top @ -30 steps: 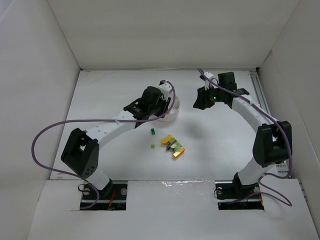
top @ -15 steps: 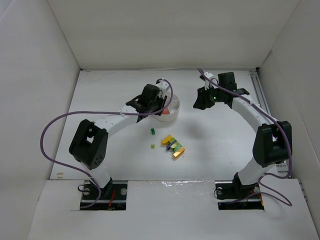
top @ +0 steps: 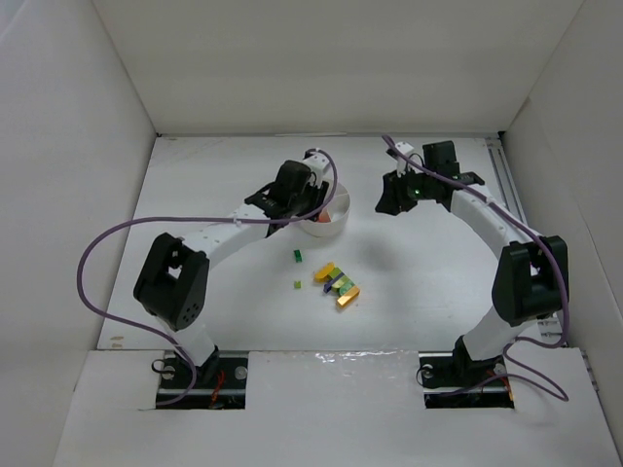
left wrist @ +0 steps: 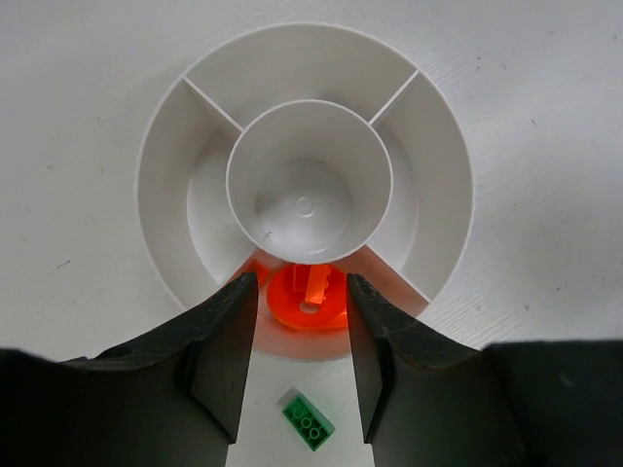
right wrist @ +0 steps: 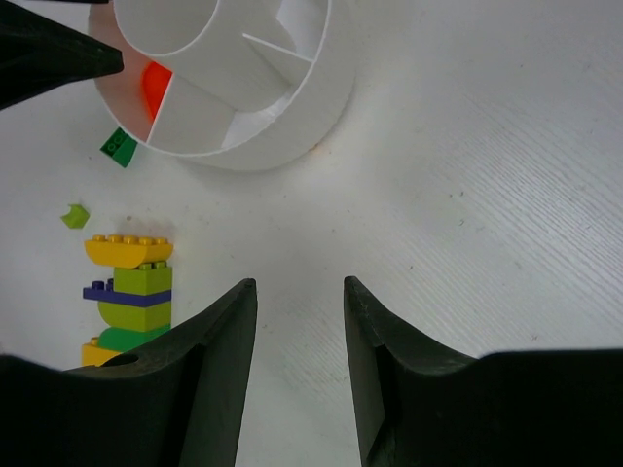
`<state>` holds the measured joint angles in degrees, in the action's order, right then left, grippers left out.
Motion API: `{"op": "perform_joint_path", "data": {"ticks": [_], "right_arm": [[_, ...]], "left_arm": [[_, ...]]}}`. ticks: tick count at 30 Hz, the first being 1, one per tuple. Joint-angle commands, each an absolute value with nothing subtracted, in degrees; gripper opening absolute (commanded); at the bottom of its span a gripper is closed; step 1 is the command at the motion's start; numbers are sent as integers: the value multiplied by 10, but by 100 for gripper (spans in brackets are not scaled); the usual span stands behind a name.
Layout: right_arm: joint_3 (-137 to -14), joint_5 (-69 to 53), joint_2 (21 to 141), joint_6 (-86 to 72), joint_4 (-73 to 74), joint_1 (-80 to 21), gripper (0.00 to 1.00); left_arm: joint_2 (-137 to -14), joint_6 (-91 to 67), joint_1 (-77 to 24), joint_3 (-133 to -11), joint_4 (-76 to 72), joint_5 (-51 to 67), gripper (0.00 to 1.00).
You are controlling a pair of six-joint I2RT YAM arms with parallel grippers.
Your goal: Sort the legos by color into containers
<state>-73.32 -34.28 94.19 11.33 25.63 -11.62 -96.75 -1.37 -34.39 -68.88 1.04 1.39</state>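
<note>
The round white divided dish (top: pixel 336 224) lies a little behind the table's middle. My left gripper (top: pixel 313 206) hovers over its near edge, open and empty. In the left wrist view the fingertips (left wrist: pixel 243 292) frame orange-red pieces (left wrist: pixel 308 298) lying in the dish's (left wrist: pixel 448 175) nearest wedge. A dark green brick (left wrist: pixel 309 421) lies on the table just outside the rim. It also shows from above (top: pixel 298 256). A multicolour clump (top: pixel 337 284) and a small light green bit (top: pixel 297 284) lie nearer. My right gripper (top: pixel 394 199) is open and empty over bare table.
In the right wrist view the open gripper (right wrist: pixel 300 284) sees the dish (right wrist: pixel 292 107), the clump (right wrist: pixel 131 292), the green brick (right wrist: pixel 119 147) and the light green bit (right wrist: pixel 74 215) to its left. White walls enclose the table.
My left arm's elbow has swung right and its wrist has shifted slightly back over the dish. The right arm and the bricks on the table have not moved.
</note>
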Motion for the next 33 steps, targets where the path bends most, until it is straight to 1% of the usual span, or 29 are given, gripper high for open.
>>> {"op": "perform_joint_path", "data": {"ticks": [1,4,8,9,10,11,12,14,16,19,24,30,33], "right_arm": [[-737,-352,904,148,270,-134,47],[-704,-351,862,202,293,-162,47],[-678,-319,833,244,324,-227,47],[-678,-313,827,253,330,-255,47],[-678,-303,827,253,336,-271,47],[-678,-296,827,253,336,-289,47],[-678,-271,827,243,336,-327,47],[-678,-246,838,206,323,-366,47],[-678,-231,852,172,307,-410,48],[-678,-215,881,104,281,-443,48],[-672,-178,914,13,262,-450,48],[-657,-127,936,-9,249,-468,48],[-663,-146,960,16,249,-473,49]], "left_arm": [[-910,-8,-340,-711,-16,18,39],[-847,3,-313,-675,-12,51,40],[-773,15,-283,-614,22,57,41],[-756,15,-273,-582,22,57,43],[-738,6,-259,-565,28,57,53],[-702,-2,-229,-549,28,57,59],[-685,-9,-215,-524,28,64,64],[-642,-15,-188,-506,47,69,73],[-619,-10,-182,-490,59,58,74],[-571,2,-182,-469,70,53,76],[-500,15,-182,-425,90,47,76],[-480,36,-182,-414,83,40,76],[-475,42,-182,-414,83,40,76]]}}
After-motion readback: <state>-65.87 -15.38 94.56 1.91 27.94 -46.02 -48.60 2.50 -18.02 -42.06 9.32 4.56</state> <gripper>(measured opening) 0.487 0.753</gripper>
